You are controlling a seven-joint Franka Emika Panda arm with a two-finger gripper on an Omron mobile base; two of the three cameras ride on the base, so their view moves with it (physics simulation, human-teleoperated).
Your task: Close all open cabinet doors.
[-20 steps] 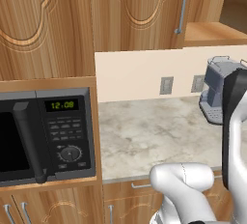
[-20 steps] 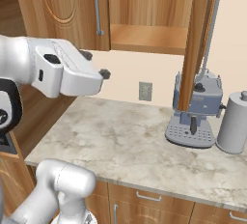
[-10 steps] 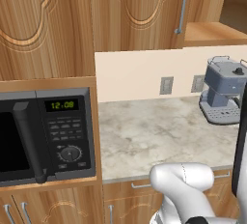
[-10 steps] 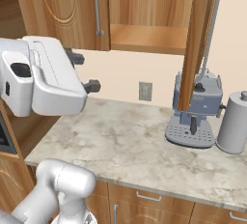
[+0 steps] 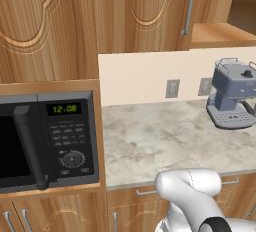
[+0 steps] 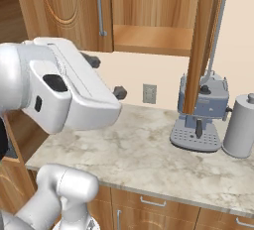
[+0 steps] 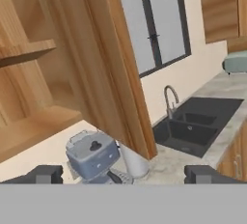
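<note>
End effector [image 7: 123, 174] gaping wide, gripping nothing, is facing the open medium-brown wood-grain cabinet door [image 7: 113, 68] edge-on above the blue-grey espresso machine [image 7: 91, 155].

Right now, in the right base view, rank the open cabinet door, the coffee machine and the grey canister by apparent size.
1. Open cabinet door, seen edge-on.
2. Coffee machine.
3. Grey canister, clearly smallest.
</note>
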